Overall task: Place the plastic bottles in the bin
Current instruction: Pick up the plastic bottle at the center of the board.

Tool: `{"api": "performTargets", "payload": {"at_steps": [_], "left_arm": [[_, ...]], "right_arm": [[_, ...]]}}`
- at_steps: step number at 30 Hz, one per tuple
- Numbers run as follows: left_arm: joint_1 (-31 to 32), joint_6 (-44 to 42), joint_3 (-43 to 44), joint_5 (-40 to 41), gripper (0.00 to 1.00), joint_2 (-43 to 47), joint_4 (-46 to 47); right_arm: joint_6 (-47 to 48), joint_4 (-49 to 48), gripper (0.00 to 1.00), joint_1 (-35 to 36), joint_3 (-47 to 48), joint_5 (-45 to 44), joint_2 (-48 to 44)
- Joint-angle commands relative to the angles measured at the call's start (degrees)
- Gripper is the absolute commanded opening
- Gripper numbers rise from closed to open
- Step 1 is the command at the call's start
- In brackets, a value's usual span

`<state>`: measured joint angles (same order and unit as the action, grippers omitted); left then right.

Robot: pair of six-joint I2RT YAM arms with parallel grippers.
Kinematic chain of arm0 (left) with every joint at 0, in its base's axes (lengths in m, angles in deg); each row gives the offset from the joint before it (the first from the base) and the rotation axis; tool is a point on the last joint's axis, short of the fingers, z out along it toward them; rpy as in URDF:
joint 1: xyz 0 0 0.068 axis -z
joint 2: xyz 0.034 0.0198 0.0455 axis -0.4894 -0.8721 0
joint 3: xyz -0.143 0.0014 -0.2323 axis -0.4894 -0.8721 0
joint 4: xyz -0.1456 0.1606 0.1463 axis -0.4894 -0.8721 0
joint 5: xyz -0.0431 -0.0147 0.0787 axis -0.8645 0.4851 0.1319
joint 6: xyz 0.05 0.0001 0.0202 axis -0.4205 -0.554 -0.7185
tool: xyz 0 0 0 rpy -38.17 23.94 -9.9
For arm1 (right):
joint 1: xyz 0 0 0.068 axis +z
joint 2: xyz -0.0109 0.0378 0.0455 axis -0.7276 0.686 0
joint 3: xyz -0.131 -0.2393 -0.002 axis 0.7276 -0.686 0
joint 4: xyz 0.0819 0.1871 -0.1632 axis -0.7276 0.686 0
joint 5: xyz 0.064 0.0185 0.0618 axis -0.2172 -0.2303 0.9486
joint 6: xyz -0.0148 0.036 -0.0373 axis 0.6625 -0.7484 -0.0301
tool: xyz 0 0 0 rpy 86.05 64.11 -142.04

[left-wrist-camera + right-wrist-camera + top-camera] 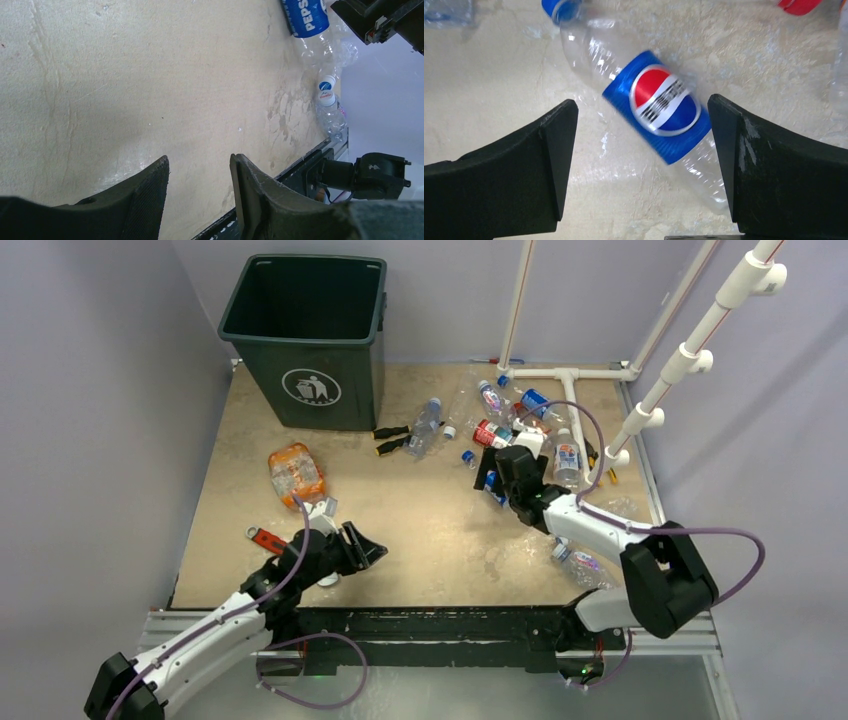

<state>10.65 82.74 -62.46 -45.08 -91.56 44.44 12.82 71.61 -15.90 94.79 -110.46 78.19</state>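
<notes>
The dark green bin (300,330) stands at the back left, its logo facing me. Several plastic bottles lie at the back right, among them a red-labelled one (490,433) and a blue-labelled one (535,400). An orange-and-clear plastic packet lies at the left. My right gripper (495,480) is open, its fingers on either side of a blue Pepsi bottle (656,107) that lies on the table; the right gripper (642,105) is not closed on it. My left gripper (365,552) is open and empty (200,165) low over bare table.
Two yellow-and-black screwdrivers (395,438) lie in front of the bin beside a clear bottle (425,425). A red-handled wrench (265,540) lies by the left arm. Another bottle (580,562) lies beside the right arm. White pipes (570,375) stand at the back right.
</notes>
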Motion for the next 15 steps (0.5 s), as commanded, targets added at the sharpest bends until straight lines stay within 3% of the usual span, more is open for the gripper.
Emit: {"api": "performTargets", "payload": {"at_steps": [1, 15], "left_arm": [[0.3, 0.0, -0.3, -0.9, 0.48, -0.4, 1.7], [0.2, 0.8, -1.3, -0.4, 0.47, 0.5, 1.5]], "right_arm": [[3.6, -4.8, 0.99, -0.1, -0.7, 6.5, 1.4], [0.7, -6.6, 0.97, 2.6, -4.0, 11.5, 1.2]]}}
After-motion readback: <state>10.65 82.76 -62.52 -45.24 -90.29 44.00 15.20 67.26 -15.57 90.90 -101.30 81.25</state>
